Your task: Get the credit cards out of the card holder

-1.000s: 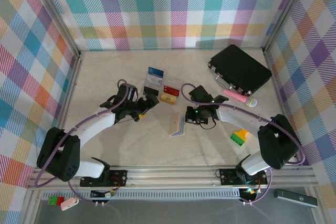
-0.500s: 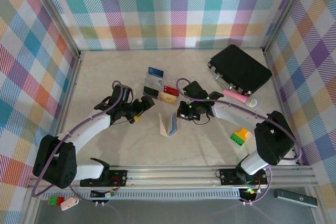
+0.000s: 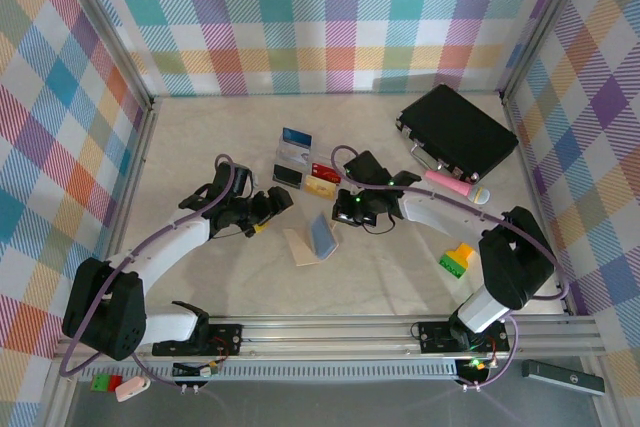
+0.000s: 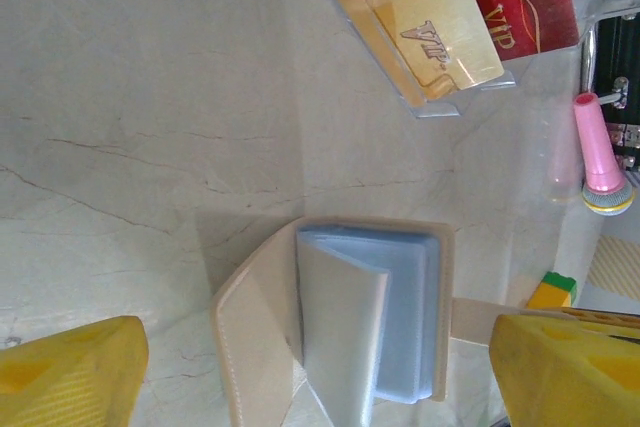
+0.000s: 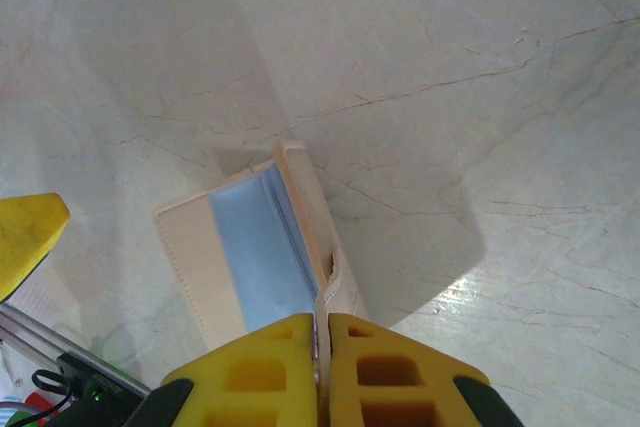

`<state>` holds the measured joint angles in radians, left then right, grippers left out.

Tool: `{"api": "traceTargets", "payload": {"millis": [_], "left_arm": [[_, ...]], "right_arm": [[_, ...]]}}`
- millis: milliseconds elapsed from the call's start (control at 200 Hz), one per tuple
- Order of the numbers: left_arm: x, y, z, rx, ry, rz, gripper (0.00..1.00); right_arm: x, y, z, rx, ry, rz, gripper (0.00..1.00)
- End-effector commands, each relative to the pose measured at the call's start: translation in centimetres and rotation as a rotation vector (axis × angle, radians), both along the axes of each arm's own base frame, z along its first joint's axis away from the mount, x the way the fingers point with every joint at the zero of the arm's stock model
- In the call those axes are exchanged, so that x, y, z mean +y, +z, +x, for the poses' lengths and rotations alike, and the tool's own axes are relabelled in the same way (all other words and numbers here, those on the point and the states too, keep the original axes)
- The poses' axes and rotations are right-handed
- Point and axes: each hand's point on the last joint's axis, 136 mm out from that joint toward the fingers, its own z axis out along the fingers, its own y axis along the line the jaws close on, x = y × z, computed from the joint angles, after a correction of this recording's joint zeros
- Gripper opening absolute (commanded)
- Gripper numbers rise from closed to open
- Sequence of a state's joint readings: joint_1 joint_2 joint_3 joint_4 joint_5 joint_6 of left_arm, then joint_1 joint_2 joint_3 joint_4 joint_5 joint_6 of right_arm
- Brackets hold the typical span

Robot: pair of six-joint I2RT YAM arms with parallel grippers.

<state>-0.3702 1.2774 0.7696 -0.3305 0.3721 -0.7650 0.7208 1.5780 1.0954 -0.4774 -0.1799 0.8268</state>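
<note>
The card holder [image 3: 312, 239] is being held partly open above the table [image 3: 200, 147], between the two arms, with its beige cover outward and its pale blue sleeves showing. One cover edge is being pinched by the right gripper [image 5: 320, 345], whose yellow jaws are pressed together on the thin flap. That pinch is likely being used to anchor the holder and fan the sleeves so they can be reached. The left gripper [image 4: 320, 372] is being hovered over the open side with its jaws spread wide and nothing gripped, and the holder is being framed between its fingers [image 4: 70, 372]. It is apparently being lined up for a reach into a sleeve. The credit cards are being shown clearly in the tray beyond the holder. The blue sleeves look empty. A clear tray [image 4: 430, 107] holding a gold VIP card [image 4: 435, 32] is lying just beyond the holder, untouched.
</note>
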Motion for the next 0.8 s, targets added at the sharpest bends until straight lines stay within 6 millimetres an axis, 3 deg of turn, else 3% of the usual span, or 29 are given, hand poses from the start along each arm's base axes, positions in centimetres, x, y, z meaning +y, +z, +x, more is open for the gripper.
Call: {"api": "traceTargets", "payload": {"millis": [0,205,345,625,795], "left_arm": [[0.5,1.3,0.3,-0.029,0.007,0.016,0.88],[-0.2,1.3,0.2,-0.019,-0.005,-0.029,0.86],[-0.2,0.9,-0.2,0.005,-0.006,-0.027,0.79],[-0.9,0.9,-0.6,0.002,-0.015,-0.028,0.7],[-1.6,0.2,-1.0,0.015,-0.029,-0.036,0.65]], "right_arm": [[0.3,2.2,0.1,-0.031,-0.006,0.035,0.07],[0.6,2.1,0.3,-0.03,-0.009,0.045,0.08],[0.7,1.8,0.2,-0.025,-0.006,0.052,0.07],[2.0,4.2,-0.2,-0.083,0.051,0.172,0.08],[2.5,3.8,-0.5,-0.073,0.069,0.184,0.08]]}}
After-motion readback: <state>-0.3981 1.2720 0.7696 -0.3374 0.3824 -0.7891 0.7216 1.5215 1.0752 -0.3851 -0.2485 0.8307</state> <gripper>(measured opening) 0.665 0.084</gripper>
